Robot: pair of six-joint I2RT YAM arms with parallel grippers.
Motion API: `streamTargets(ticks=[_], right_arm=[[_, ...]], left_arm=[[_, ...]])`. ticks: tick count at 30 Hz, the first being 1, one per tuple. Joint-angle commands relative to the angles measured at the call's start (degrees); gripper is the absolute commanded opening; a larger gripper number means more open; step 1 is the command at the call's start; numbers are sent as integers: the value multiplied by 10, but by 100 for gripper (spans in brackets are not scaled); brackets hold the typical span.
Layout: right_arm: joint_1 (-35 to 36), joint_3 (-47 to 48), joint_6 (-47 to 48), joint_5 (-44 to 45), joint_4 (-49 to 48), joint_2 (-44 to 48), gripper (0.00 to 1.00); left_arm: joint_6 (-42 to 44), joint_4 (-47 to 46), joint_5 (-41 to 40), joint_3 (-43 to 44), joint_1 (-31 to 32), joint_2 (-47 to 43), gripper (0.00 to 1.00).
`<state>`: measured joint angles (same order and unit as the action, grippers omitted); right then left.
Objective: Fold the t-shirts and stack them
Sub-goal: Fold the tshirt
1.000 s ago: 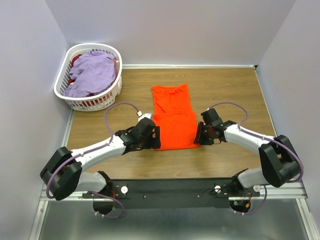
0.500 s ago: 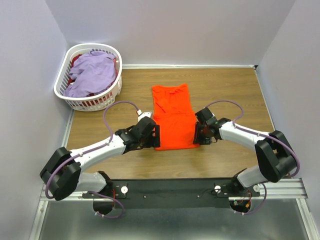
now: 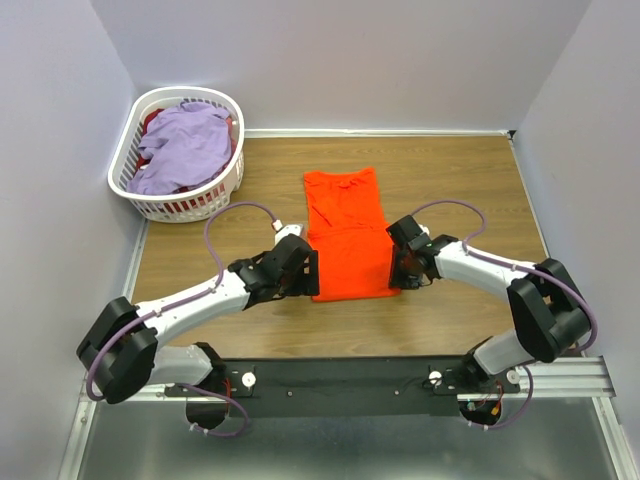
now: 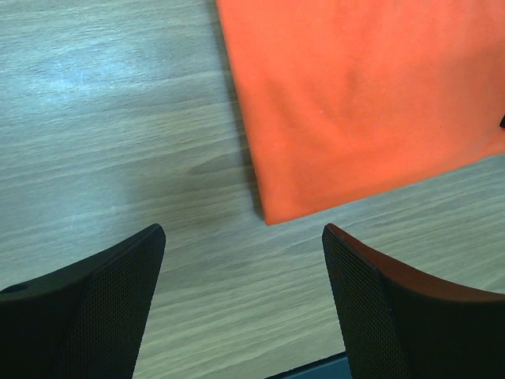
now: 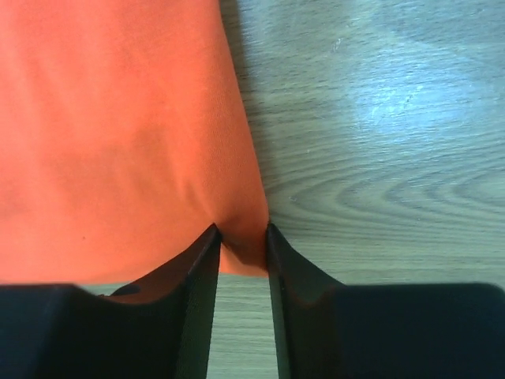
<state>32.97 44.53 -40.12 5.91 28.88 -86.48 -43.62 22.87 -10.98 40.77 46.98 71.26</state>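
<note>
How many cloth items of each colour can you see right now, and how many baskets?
Orange t-shirt: 1, flat on the table
Lavender t-shirt: 1, in the basket
Red cloth: at least 1, mostly hidden under the lavender one
White laundry basket: 1
Total: 4 things, 3 of them cloth

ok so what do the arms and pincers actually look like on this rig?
Left arm and right arm: white links, bulky black joints, and a purple cable looping along each. Left pincer and right pincer: black, with broad tapered fingers that have a fine mesh texture on the face. No markings visible.
</note>
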Motion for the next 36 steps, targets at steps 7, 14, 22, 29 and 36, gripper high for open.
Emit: streamTargets(ticks=[7,14,22,29,36], right_arm=[[31,-25,-7,15,111,-62,3],[76,-1,-18,9,101,-71,1],[116,12,-16,7,79,-82,1],[123,6,-8,2,63,-84,1],[123,-12,-6,-8,45,-69,1]], left_arm=[[-33,1,-18,-1,25,7,89],[-65,20,-29,4,36,34,89],[-103,83,-101,40,40,81,75],[-108,90,-106,62,43,128,68],[-112,118,-113,79,54,171,65]])
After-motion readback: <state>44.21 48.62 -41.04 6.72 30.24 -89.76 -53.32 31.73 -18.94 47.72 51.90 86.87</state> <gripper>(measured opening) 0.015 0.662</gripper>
